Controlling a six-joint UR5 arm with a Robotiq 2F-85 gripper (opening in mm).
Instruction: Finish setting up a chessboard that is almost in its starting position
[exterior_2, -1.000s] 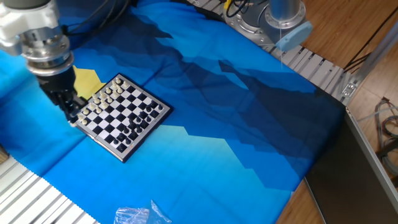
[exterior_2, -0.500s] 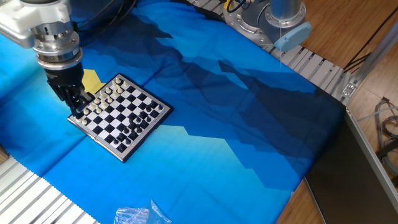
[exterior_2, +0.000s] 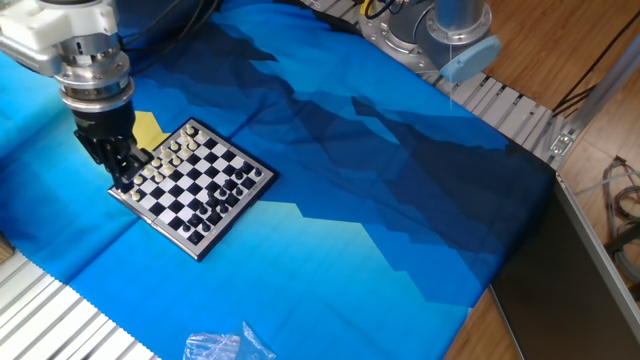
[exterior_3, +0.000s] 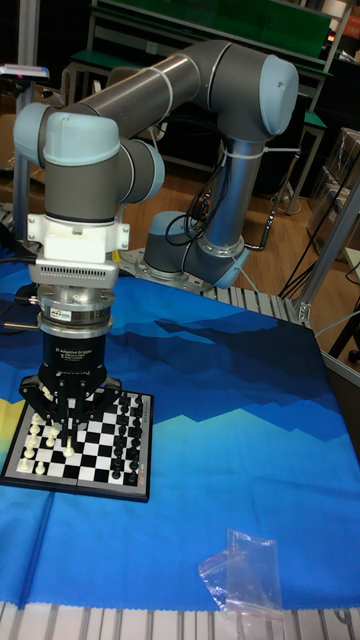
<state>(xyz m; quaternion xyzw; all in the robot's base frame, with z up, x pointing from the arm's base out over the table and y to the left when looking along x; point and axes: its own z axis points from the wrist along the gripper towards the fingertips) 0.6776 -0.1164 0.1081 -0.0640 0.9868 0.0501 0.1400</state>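
The chessboard (exterior_2: 197, 190) is a small chequered board with a dark rim, lying on the blue cloth at the left. Cream pieces (exterior_2: 165, 160) line its far-left side and black pieces (exterior_2: 225, 195) its near-right side. In the tall fixed view the chessboard (exterior_3: 95, 462) sits under the arm. My gripper (exterior_2: 122, 176) points straight down over the board's left edge, above the cream pieces. Its fingertips (exterior_3: 62, 428) stand close together well above the board, and I cannot see whether a piece is between them.
A yellow patch (exterior_2: 143, 128) of the cloth shows behind the board. A clear plastic bag (exterior_2: 215, 346) lies at the cloth's near edge, also seen as the bag (exterior_3: 240, 575) in the tall fixed view. The arm's base (exterior_2: 440, 30) stands at the far right beside metal rails.
My gripper has moved only a little and is still at the board's left corner, on the cream side. It has hardly moved in the last half second.
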